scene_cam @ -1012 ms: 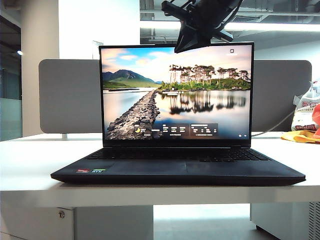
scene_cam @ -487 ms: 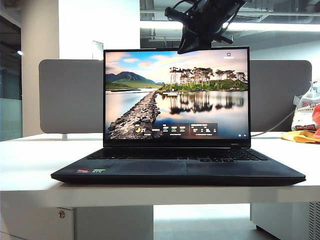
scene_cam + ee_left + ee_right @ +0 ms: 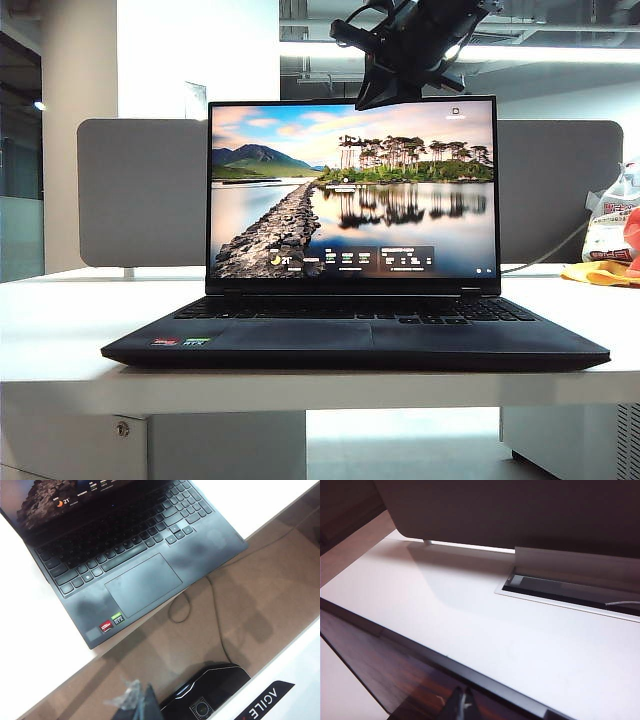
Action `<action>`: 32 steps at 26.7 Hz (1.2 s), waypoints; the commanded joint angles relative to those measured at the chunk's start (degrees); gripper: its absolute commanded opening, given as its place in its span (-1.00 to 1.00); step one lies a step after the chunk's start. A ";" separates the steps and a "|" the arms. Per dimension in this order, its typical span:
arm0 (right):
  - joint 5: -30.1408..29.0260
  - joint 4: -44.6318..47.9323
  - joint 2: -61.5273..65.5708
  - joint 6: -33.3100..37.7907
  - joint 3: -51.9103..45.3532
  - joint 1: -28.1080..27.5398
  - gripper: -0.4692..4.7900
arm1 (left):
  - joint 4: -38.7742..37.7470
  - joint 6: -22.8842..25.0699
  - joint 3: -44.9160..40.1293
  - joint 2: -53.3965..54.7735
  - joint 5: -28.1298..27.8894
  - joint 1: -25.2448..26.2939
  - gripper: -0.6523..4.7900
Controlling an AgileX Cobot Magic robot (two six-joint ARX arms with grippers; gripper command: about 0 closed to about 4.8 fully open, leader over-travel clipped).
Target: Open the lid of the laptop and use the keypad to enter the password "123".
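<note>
My right gripper (image 3: pixel 375 95), jaws together, sat at the lid's (image 3: pixel 352 190) top edge; left gripper (image 3: pixel 142 702), closed, hung off the laptop's (image 3: pixel 150 580) front. Overpushing could tip it.

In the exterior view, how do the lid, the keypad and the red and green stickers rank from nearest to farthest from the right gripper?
The right gripper, shut, sits at the screen's top edge.
1. lid: directly under it, upright.
2. keypad: lower, on the laptop's base.
3. red and green stickers: farthest, at the front left corner of the palm rest.
</note>
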 commanded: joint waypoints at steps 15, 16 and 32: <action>-2.64 -20.37 -5.90 -1.81 0.04 0.59 -0.83 | 0.46 1.14 0.33 -0.11 0.02 -0.02 -0.78; -2.69 -22.95 -6.03 -2.14 0.07 0.66 -0.83 | 0.46 1.38 0.33 -0.11 0.00 -0.02 -0.78; 4.28 -37.57 -7.65 -5.16 -10.95 -1.31 -0.83 | 4.87 4.04 0.26 0.74 2.16 -0.02 -0.78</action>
